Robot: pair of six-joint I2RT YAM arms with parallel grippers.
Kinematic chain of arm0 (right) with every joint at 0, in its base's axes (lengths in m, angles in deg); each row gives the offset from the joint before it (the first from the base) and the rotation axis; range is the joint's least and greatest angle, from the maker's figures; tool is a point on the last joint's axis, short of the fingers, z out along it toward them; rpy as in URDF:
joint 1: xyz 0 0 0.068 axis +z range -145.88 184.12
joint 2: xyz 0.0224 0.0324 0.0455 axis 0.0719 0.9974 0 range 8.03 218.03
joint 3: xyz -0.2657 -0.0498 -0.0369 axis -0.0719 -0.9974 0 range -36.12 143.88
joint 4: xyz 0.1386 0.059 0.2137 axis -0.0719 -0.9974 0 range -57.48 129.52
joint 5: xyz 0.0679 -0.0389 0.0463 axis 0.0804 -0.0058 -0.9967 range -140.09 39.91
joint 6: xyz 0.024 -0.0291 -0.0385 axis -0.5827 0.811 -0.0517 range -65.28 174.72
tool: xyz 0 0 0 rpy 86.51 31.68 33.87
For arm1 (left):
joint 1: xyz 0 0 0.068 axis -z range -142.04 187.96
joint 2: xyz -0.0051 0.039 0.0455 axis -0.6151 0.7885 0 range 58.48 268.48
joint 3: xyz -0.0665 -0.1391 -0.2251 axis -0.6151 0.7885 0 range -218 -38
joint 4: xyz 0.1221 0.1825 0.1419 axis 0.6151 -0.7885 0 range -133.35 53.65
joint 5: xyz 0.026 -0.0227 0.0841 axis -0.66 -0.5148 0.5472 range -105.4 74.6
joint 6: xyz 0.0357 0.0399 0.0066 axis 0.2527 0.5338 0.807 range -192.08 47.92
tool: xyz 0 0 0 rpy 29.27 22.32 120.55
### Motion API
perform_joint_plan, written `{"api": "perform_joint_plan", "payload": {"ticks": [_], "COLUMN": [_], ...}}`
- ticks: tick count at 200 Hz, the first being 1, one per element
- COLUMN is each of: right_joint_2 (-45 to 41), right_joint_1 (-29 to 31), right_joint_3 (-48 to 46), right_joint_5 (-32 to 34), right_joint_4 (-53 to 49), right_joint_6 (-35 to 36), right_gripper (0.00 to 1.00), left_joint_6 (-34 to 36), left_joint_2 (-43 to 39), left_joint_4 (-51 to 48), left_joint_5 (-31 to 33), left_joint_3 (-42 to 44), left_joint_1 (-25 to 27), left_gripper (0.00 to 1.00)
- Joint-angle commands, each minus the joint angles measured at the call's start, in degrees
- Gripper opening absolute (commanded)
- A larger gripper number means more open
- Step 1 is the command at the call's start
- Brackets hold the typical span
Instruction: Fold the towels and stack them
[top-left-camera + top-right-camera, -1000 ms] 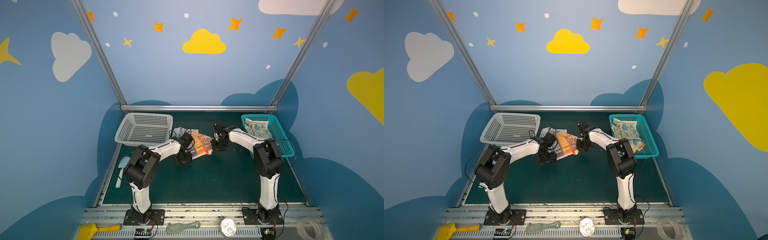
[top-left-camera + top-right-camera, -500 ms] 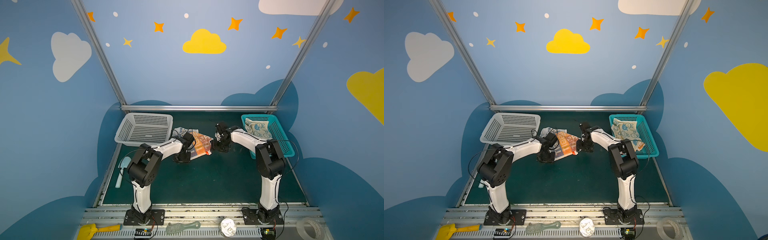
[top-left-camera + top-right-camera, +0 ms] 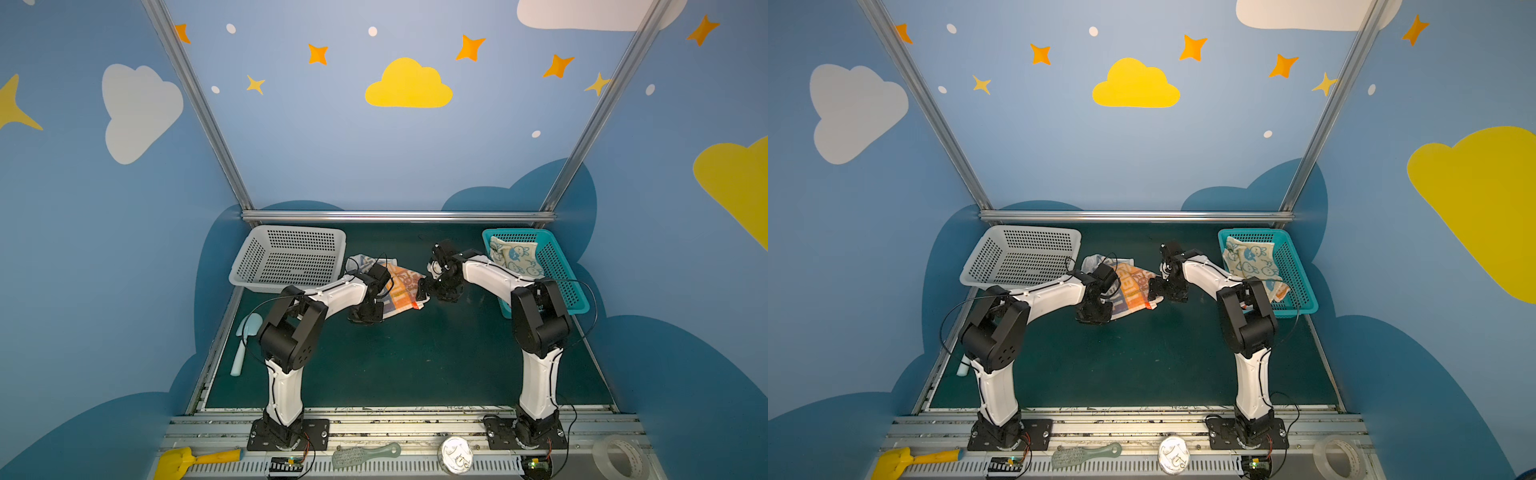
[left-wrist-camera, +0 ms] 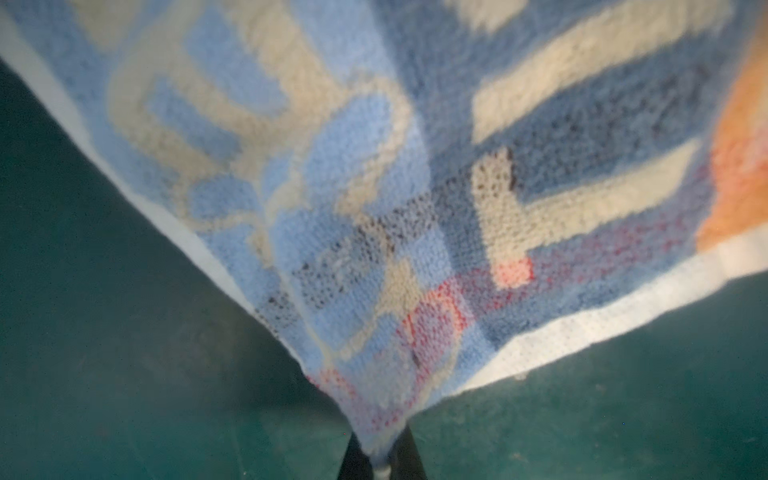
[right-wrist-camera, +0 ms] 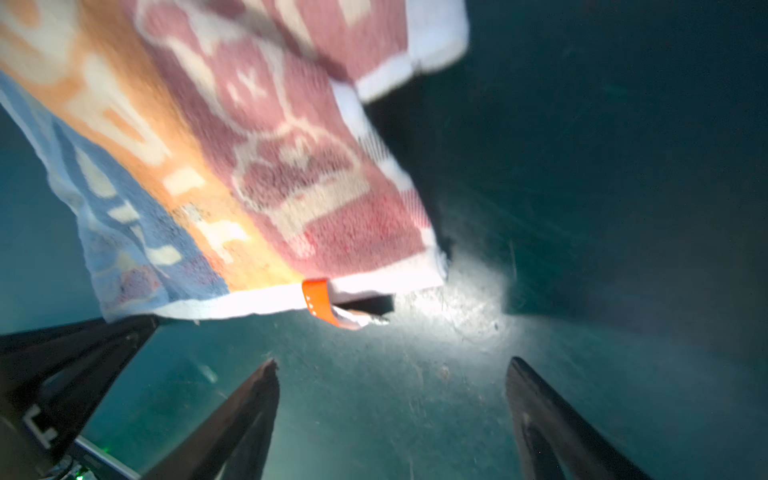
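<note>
Your left fingers (image 4: 354,459) clamp a corner of the striped towel (image 3: 401,286) lying on the desk (image 3: 415,365); your right fingers (image 5: 237,419) stand apart, empty, its edge with the orange tag (image 5: 318,301) just ahead of them.

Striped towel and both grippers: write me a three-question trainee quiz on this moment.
1. True or false: the right gripper grips the striped towel.
2. The cream towel lies: A in the grey basket; B in the teal basket; C on the mat.
3. Fill in: the left gripper is shut on the striped towel's ____.

Key: 1 false, its jaws stand open and empty; 2 B; 3 corner.
</note>
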Motion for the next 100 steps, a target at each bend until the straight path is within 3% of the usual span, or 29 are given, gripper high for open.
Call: {"api": "perform_joint_plan", "payload": {"ticks": [1,57,100], "right_joint_2": [2.71,7.67,10.65], "right_joint_1": [-0.50,-0.88,-0.23], "right_joint_3": [3.03,7.39,9.40], "right_joint_5": [-0.91,-2.87,-3.93], "right_joint_4": [-2.01,-3.29,-4.66], "right_joint_6": [1.99,2.85,4.10], "right_gripper": [0.85,0.80,0.68], "left_joint_6": [0.19,0.24,0.18], "left_joint_2": [4.51,3.85,3.94], "left_joint_4": [0.62,0.89,0.97], "left_joint_5": [2.76,2.76,2.58], "left_joint_3": [2.70,3.40,3.41], "left_joint_1": [-0.56,-0.55,-0.64], "left_gripper": [0.04,0.03,0.03]}}
